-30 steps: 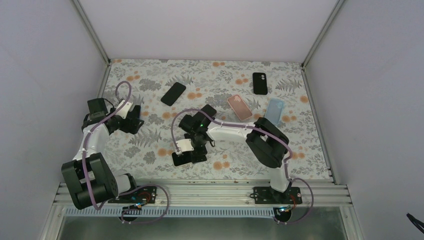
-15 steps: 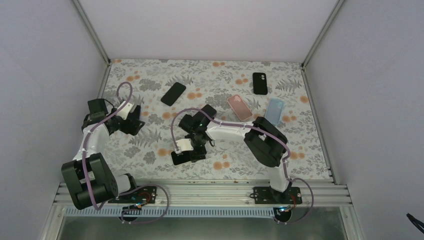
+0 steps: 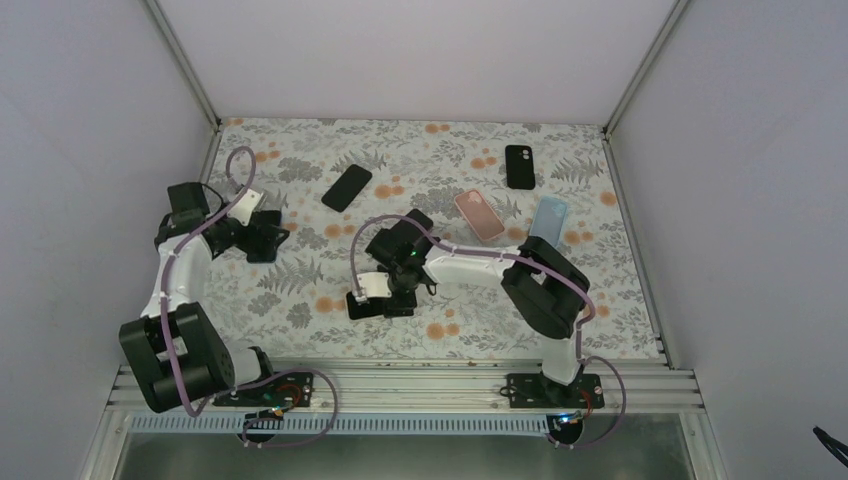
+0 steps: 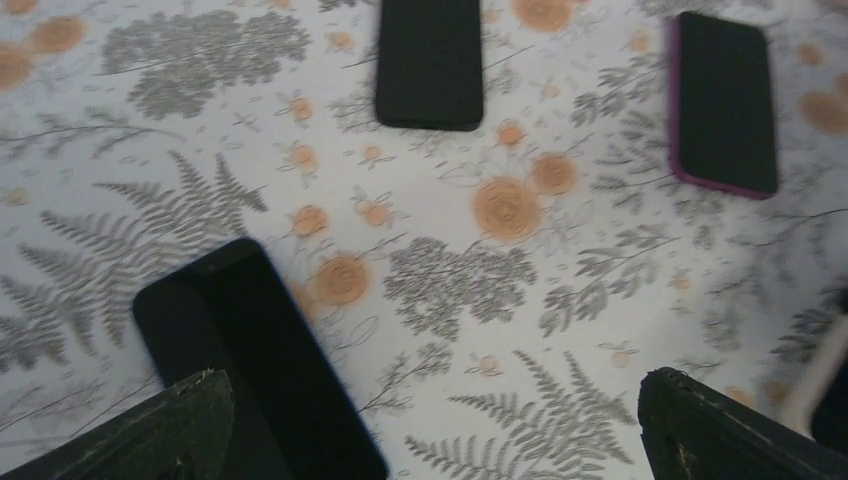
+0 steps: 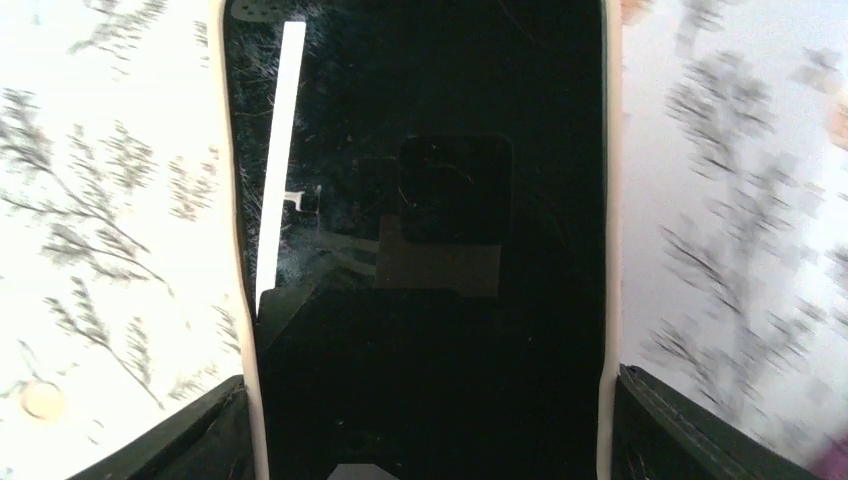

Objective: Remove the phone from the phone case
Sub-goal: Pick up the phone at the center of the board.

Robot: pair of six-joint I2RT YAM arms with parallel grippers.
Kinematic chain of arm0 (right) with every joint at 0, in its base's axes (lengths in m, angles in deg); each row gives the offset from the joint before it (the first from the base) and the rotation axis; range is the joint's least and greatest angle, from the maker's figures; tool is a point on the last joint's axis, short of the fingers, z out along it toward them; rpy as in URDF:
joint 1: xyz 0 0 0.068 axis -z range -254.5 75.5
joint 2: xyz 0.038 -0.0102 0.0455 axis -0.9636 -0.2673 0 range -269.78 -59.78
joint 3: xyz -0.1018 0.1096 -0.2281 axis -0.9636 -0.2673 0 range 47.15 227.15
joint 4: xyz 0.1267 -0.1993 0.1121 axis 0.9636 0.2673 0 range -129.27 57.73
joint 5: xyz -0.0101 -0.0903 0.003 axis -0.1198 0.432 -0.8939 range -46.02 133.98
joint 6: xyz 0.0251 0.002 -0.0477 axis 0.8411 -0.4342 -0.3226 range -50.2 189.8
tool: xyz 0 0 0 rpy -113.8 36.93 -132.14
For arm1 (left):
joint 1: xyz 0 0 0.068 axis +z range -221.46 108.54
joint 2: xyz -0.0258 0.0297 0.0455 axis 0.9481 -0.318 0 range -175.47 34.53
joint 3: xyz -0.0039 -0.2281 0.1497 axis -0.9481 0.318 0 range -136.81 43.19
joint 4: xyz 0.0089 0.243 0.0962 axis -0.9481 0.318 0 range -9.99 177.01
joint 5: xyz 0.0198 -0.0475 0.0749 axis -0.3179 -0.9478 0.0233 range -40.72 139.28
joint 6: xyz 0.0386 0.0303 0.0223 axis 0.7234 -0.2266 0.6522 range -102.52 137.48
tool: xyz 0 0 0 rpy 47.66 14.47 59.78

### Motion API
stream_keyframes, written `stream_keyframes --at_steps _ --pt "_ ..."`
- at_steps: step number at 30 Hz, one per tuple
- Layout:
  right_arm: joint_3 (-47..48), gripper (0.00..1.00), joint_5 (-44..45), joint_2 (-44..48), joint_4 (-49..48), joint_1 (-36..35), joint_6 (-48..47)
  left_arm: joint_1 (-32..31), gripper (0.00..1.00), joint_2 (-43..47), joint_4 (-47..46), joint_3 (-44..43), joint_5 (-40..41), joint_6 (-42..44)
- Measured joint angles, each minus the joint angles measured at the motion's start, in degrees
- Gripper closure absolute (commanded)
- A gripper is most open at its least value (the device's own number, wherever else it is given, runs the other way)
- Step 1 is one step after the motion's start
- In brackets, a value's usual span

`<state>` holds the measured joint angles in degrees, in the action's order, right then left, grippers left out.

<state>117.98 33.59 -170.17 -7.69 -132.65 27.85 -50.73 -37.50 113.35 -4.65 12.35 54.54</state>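
Currently the right fingers (image 5: 215,440) are standing spread wide, one along each long side of the black glass-fronted phone (image 5: 430,200), which is held screen-up in its thin whitish case (image 5: 612,200) at the floral-print tabletop (image 3: 320,265), front middle. They are gripping it. The left fingers (image 4: 150,435) are hovering wide open, gripping nothing, above a black phone-shaped slab (image 4: 250,370). Plain white walls (image 3: 400,60) are enclosing the tabletop.

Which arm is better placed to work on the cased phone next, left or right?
Right. The right gripper grips the black phone in a pale case, as the right wrist view shows. The left gripper hangs open far to the left, above another black phone.
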Motion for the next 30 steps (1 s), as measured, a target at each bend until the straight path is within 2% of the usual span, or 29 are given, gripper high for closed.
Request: stream_keyframes --at_steps 5,9,14,20,24,30 --pt "0.76 0.33 3.78 3.08 0.22 3.48 1.6 -2.21 0.0 -6.75 6.56 -7.15 -5.44 0.42" --pt "4.28 0.36 6.6 5.27 -0.96 6.54 3.04 -6.62 0.0 -13.77 12.26 -13.29 -9.4 -0.31" --pt "8.31 0.36 10.12 6.62 -3.23 8.35 4.63 -11.32 0.0 -22.36 18.69 -19.89 -15.63 0.04" --pt "11.67 0.37 12.46 6.19 -4.09 8.33 6.14 -11.87 0.0 -37.73 33.81 -30.75 -26.43 8.74" --pt "14.25 0.36 12.83 5.03 -4.04 8.31 6.69 -11.98 0.0 -41.31 39.34 -32.02 -29.7 11.85" --pt "19.8 0.36 12.85 1.36 -3.32 8.28 6.67 -12.66 0.0 -41.81 42.86 -33.35 -32.52 13.62"
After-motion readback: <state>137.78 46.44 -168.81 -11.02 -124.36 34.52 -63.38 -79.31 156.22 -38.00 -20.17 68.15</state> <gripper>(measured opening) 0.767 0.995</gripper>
